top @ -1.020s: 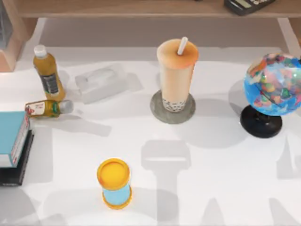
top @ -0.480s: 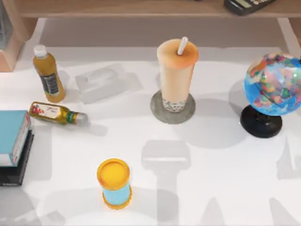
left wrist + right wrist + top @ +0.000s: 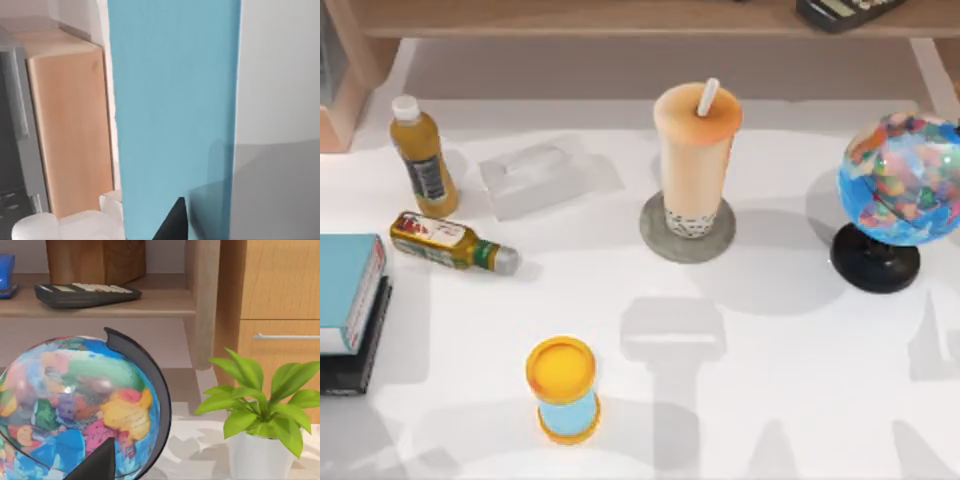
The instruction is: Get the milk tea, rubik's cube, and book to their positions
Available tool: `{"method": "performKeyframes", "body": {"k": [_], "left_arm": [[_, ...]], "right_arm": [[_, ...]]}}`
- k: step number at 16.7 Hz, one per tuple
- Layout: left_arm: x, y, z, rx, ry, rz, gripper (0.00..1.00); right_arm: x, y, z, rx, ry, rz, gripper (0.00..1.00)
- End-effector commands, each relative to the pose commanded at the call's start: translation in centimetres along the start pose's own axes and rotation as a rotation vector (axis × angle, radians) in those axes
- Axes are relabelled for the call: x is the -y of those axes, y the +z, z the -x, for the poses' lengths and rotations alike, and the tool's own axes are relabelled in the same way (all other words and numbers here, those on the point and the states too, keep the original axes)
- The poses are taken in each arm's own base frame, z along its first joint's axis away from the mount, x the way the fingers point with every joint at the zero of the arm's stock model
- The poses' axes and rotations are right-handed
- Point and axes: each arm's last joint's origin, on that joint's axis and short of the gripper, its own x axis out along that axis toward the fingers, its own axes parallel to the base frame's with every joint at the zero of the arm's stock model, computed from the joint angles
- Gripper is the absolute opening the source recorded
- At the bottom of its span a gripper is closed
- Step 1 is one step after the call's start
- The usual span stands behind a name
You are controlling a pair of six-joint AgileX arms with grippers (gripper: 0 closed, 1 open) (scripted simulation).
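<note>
I cannot tell whether my left fingers (image 3: pixel 172 225) or my right fingers (image 3: pixel 100 462) are apart or together. Close in front of my left fingers is the light blue cover of the book (image 3: pixel 175 110), which lies on a black slab (image 3: pixel 350 365) at the table's (image 3: pixel 770 330) left edge. Close in front of my right fingers stands the globe (image 3: pixel 75 405), with a potted plant (image 3: pixel 260 410) just beyond it. Well apart from both, the milk tea (image 3: pixel 695 150) stands upright on a grey coaster (image 3: pixel 687 232).
</note>
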Motion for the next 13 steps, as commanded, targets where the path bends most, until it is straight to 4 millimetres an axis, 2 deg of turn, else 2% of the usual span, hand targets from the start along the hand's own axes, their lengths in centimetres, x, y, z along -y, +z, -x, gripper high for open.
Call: {"method": "performKeyframes", "body": {"k": [7, 13], "left_arm": [[0.0, 0.0, 0.0, 0.0, 0.0, 0.0, 0.98], [0.0, 0.0, 0.0, 0.0, 0.0, 0.0, 1.0]], "right_arm": [[0.0, 0.0, 0.0, 0.0, 0.0, 0.0, 1.0], [0.0, 0.0, 0.0, 0.0, 0.0, 0.0, 1.0]]}}
